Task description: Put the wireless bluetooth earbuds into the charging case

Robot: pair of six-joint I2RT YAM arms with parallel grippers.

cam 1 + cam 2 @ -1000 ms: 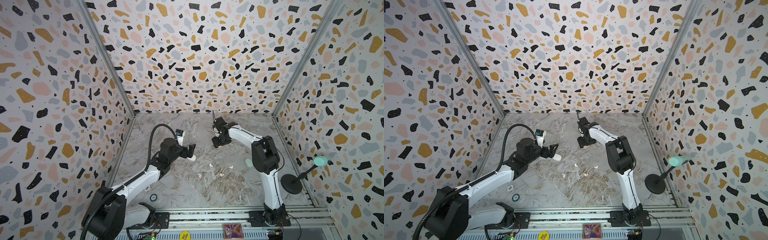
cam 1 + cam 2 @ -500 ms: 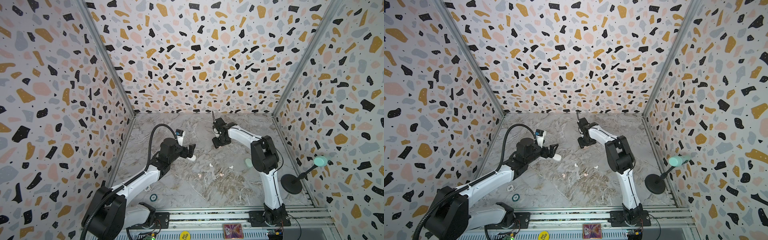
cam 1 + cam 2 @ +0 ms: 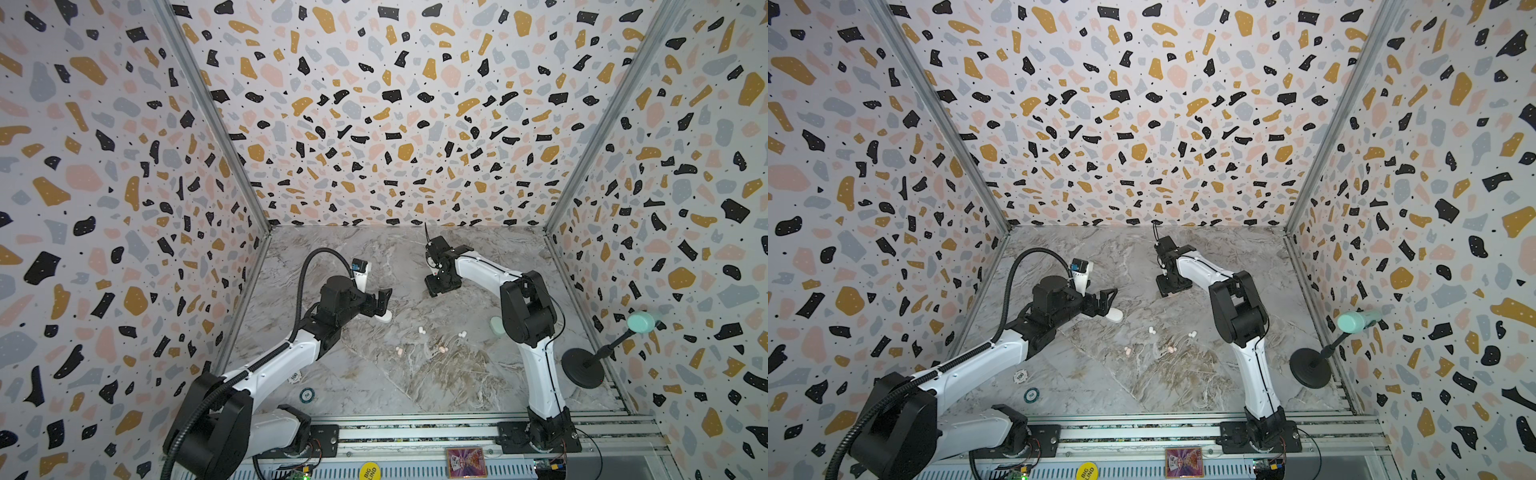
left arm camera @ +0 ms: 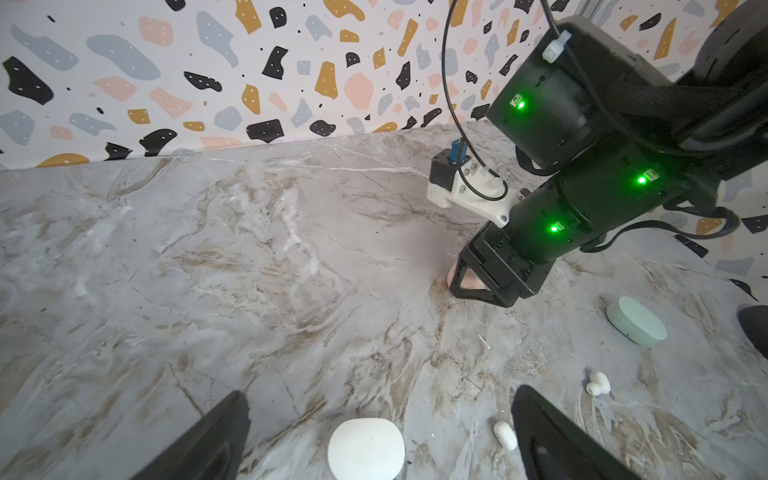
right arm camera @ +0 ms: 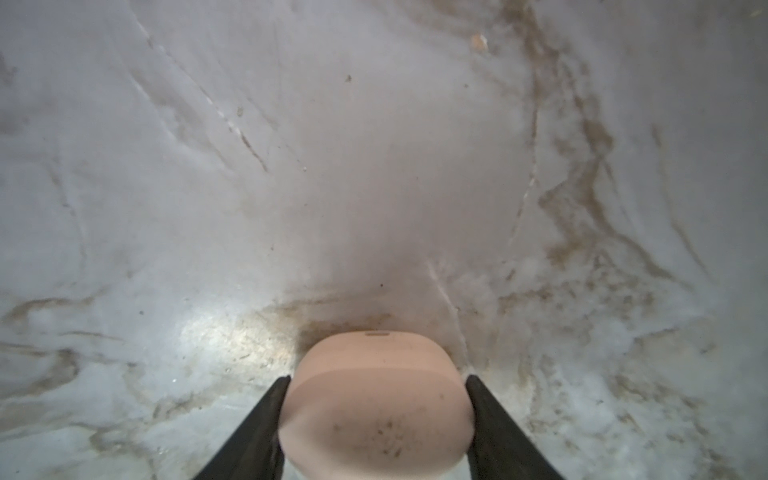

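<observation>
The right pincer (image 5: 376, 379) is seen clenched on a pale pink oval plastic charging case (image 5: 374, 419). The case's two sides are touched by the black fingers (image 5: 257, 428), and it is held low against the grey marble-patterned desk (image 3: 365, 266), near the desk's centre. The left pincer (image 4: 380, 397) is held released, with its jaws spread wide, well above the desk near a white oval plastic case (image 4: 365, 449) that lies left of the desk's centre. Four tiny bean-shaped plastic wireless bluetooth earbuds (image 3: 462, 333) are scattered loose around the desk's centre, apart from every case: a white pair (image 3: 421, 330) and a pale pink pair (image 3: 443, 350). A mint green oval case (image 4: 636, 322) is seen lying shut toward the right edge, just beside the right arm (image 3: 528, 307).
</observation>
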